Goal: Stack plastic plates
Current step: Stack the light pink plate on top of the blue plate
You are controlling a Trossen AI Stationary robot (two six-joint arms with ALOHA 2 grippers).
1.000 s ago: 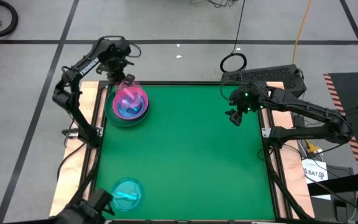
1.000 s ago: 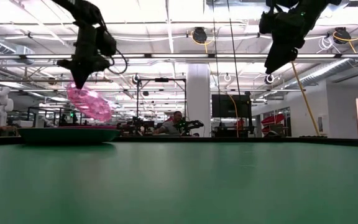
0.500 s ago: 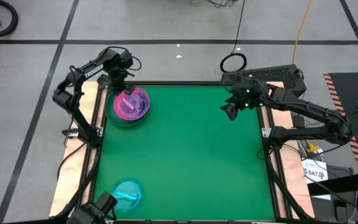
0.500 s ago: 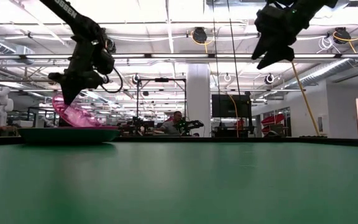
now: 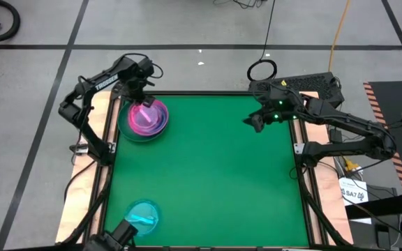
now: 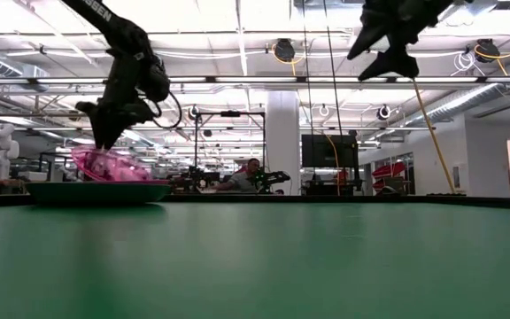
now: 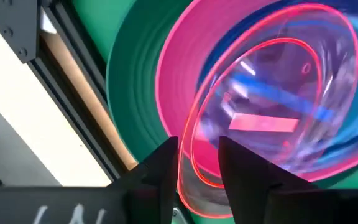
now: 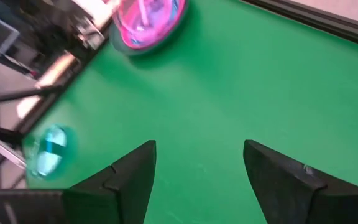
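Resting pink plate [image 7: 272,118] between left claw [image 7: 199,163] fingers

Lower plates in stack [image 5: 142,120] too overlapped to count

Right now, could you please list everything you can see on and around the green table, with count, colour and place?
Stack of round plastic plates: one stack, dark green at the bottom, opaque magenta and cyan above, far-left part of the table.
Translucent pink round plastic plate: one, tilted on top of that stack, rim between the left tool's fingers.
Translucent cyan round plastic plate: one, alone at the near-left edge.
Green table mat: one, covering the tabletop.
Person: one, far in the room behind.
Left tool: opening around the pink plate's rim, over the stack.
Right tool: open, raised over the table's far-right part.
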